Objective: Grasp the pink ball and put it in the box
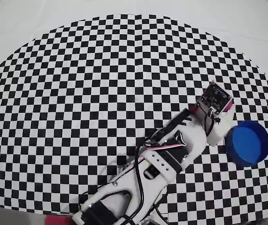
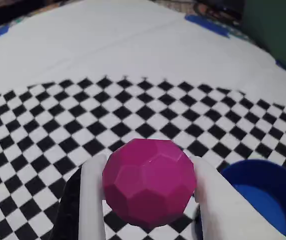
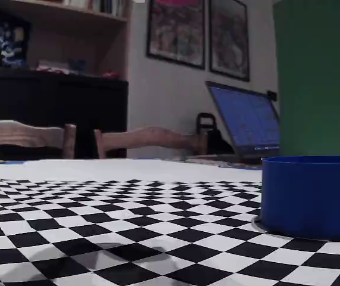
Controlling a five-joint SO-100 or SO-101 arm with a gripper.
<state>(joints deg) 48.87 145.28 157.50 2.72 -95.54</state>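
In the wrist view the pink ball (image 2: 148, 182), faceted and magenta, sits between my gripper's (image 2: 148, 169) two white fingers (image 2: 92, 200), which are shut on its sides. Checkered cloth shows beneath it. The box (image 2: 260, 195), a round blue container, lies just to the lower right of the ball. From overhead, my gripper (image 1: 214, 108) is left of the box (image 1: 248, 143); the wrist camera board covers the ball except a pink sliver (image 1: 229, 108). The fixed view shows the box (image 3: 312, 196) at the right, with the ball's underside just showing at the top edge.
A black-and-white checkered cloth (image 1: 101, 84) covers a white table (image 1: 30, 23). My arm (image 1: 162, 159) reaches in from the bottom edge overhead. Behind the table in the fixed view are a laptop (image 3: 247, 122), a green panel (image 3: 318, 77) and chairs (image 3: 146, 140).
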